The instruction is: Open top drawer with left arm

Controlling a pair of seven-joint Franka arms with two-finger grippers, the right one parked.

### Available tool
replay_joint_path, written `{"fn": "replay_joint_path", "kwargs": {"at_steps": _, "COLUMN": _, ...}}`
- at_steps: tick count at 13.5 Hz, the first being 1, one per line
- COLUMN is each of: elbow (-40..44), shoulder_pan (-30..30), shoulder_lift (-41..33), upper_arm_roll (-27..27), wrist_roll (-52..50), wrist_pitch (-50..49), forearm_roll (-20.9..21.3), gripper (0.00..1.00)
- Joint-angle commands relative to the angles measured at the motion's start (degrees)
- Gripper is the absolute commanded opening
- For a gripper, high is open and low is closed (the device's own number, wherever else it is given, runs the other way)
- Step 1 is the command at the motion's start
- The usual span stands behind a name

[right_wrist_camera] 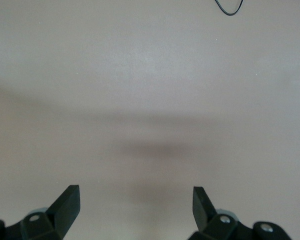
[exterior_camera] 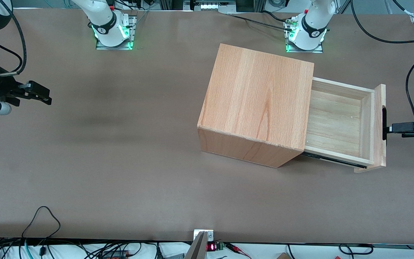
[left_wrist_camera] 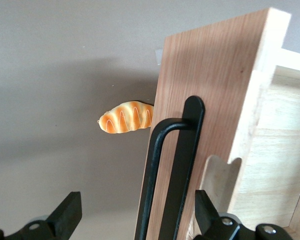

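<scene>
I see the top drawer (exterior_camera: 336, 122) pulled out at frame right, my gripper (exterior_camera: 390, 128) spread wide around its handle (left_wrist_camera: 172, 175).

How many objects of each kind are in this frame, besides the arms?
Wooden box: 1
Top drawer, pulled out: 1
Black handle, with the open gripper straddling it: 1
Bread-shaped toy on the table: 1
Total: 4

The top drawer (exterior_camera: 340, 122) stands pulled out of its box (exterior_camera: 257, 108); the gripper (left_wrist_camera: 135, 212) straddles its handle (left_wrist_camera: 174, 170), fingers spread
</scene>
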Motion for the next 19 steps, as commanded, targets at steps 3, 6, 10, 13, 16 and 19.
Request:
{"fn": "replay_joint_path", "kwargs": {"at_steps": 3, "elbow": 5.92, "shoulder_pan": -0.19, "shoulder_lift": -1.59, "upper_arm_roll": -0.08, "wrist_roll": 0.82, "wrist_pitch": -5.55, "forearm_roll": 3.46, "gripper": 1.00}}
{"fn": "replay_joint_path", "kwargs": {"at_steps": 6, "elbow": 8.13, "shoulder_pan": -1.50, "shoulder_lift": -4.48, "upper_arm_roll": -0.17, "wrist_roll": -1.45, "wrist_pitch": -9.33, "forearm_roll": 4.44, "gripper": 1.00}}
{"fn": "replay_joint_path", "kwargs": {"at_steps": 10, "elbow": 8.13, "shoulder_pan": -5.19, "shoulder_lift": -9.05, "upper_arm_roll": -0.17, "wrist_roll": -4.71, "wrist_pitch": -10.83, "forearm_roll": 6.81, "gripper": 1.00}}
{"fn": "replay_joint_path", "kwargs": {"at_steps": 13, "elbow": 8.13, "shoulder_pan": -9.58, "shoulder_lift": -12.13, "upper_arm_roll": -0.26, "wrist_roll": -7.69, "wrist_pitch": -13.03, "forearm_roll": 7.70, "gripper": 1.00}}
{"fn": "replay_joint_path", "kwargs": {"at_steps": 16, "elbow": 8.13, "shoulder_pan": -13.80, "shoulder_lift": -13.63, "upper_arm_roll": -0.26, "wrist_roll": -13.40, "wrist_pitch": -15.66, "forearm_roll": 7.87, "gripper": 1.00}}
{"fn": "replay_joint_path", "kwargs": {"at_steps": 19, "elbow": 8.13, "shoulder_pan": -17.14, "shoulder_lift": -14.69, "upper_arm_roll": -0.26, "wrist_roll": -18.24, "wrist_pitch": -17.60, "forearm_roll": 7.87, "gripper": 1.00}}
